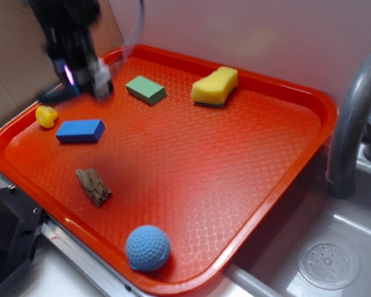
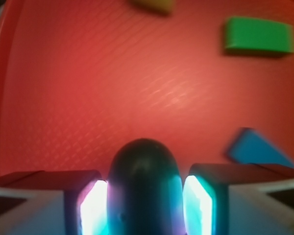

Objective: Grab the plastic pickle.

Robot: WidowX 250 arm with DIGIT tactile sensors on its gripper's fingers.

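Note:
The plastic pickle (image 2: pixel 144 182), dark blue-grey and smooth with a rounded end, sits between my two fingers in the wrist view, touching both lit pads. In the exterior view my gripper (image 1: pixel 83 86) is blurred at the far left of the red tray (image 1: pixel 204 154), and the dark pickle (image 1: pixel 57 94) pokes out to its left, well above the tray floor. My gripper (image 2: pixel 146 196) is shut on the pickle.
On the tray lie a green block (image 1: pixel 146 90), a yellow sponge (image 1: pixel 215 86), a blue block (image 1: pixel 80 130), a small yellow toy (image 1: pixel 46 116), a brown wood-like chunk (image 1: pixel 93 186) and a dimpled blue ball (image 1: pixel 148 247). A grey faucet (image 1: pixel 352 124) and sink (image 1: pixel 328 263) are at the right.

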